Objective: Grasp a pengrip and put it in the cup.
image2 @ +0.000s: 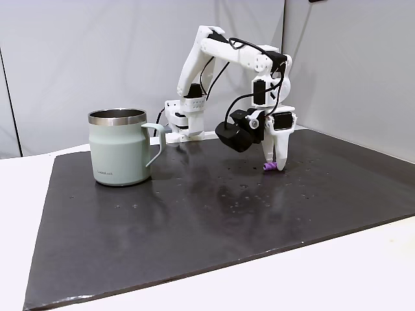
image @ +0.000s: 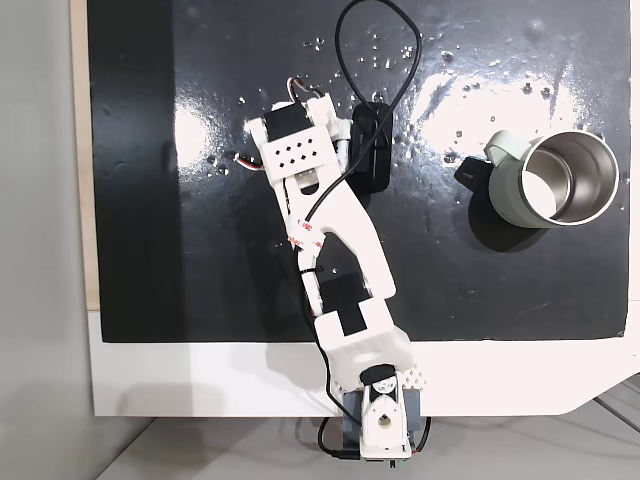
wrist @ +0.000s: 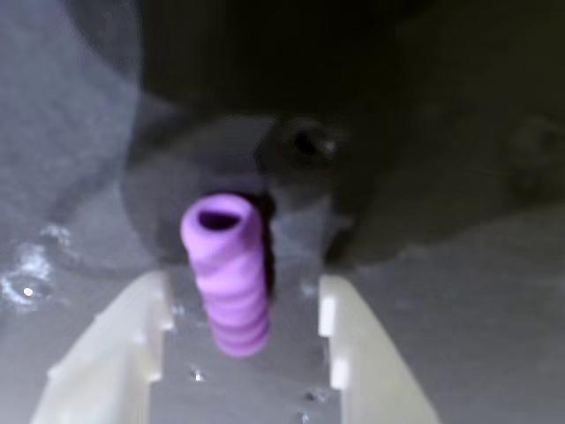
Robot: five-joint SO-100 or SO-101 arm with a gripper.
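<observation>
In a fixed view from the side, the gripper (image2: 275, 166) stood tip-down over the pengrip (image2: 270, 168) on the black mat (image2: 194, 220), well apart from the cup (image2: 120, 150).

In the wrist view, the pengrip (wrist: 229, 272) lay between 2 spread, untouching fingers (wrist: 110, 344). It looked light, soft and squashy; its ribbed middle seemed the best hold. The mat around looked clear for a lift.

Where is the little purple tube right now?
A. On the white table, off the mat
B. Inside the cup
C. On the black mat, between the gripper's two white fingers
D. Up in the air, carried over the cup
C: the wrist view shows the pengrip lying on the mat between the open gripper fingers, far from the cup.
</observation>
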